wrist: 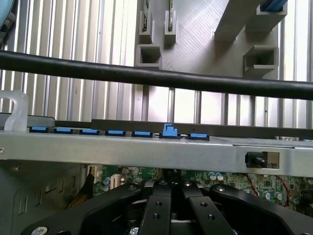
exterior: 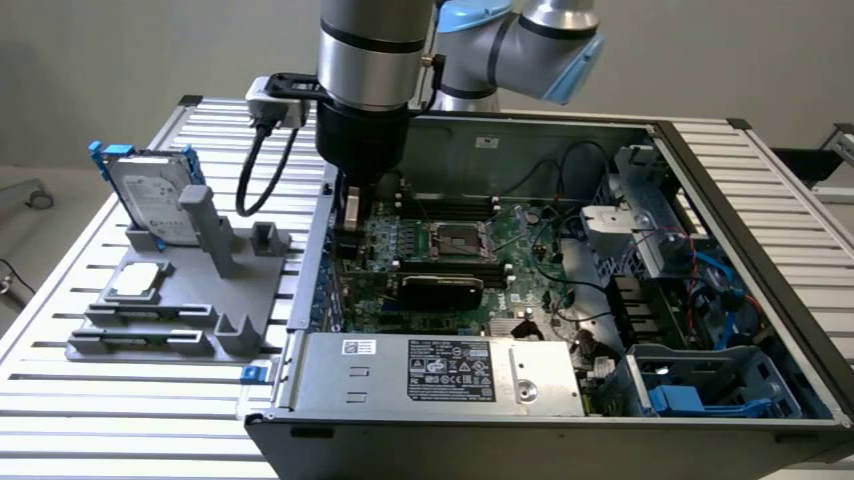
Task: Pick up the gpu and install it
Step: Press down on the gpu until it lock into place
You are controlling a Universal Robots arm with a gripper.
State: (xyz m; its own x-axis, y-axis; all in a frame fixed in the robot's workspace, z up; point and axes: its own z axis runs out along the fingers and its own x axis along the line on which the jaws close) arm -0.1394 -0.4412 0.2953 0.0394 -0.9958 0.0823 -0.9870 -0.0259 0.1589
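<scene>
Slatted aluminium tabletop (exterior: 120, 400) carries everything here, its pale ribs running across under grey walls behind. At the exterior view's left stands a grey holder (exterior: 180, 300) with a silver hard drive (exterior: 150, 195) in a blue frame propped upright at its far end, and a processor chip (exterior: 138, 281) lying flat on a lower step.

Right of that sits the open computer case (exterior: 747, 280), its lid off and the green motherboard (exterior: 461, 250) exposed. My arm (exterior: 374, 60) comes down from above over the case's left wall, with a black cable (exterior: 260, 170) looping beside it. My gripper (exterior: 354, 215) hangs just inside that wall, over the board's left edge; its fingers are pressed together.

The gpu (exterior: 434, 290) lies inside the case, its black rounded shroud facing up, seated across the board near the middle, on the near side of the processor socket (exterior: 457, 240). A labelled power supply (exterior: 447, 372) fills the near side of the case. Further right are bundled wires and a blue drive bay (exterior: 694, 395).

In the wrist view, the gripper (wrist: 171, 210) looks past the case wall with its row of blue slot clips (wrist: 117, 132).
</scene>
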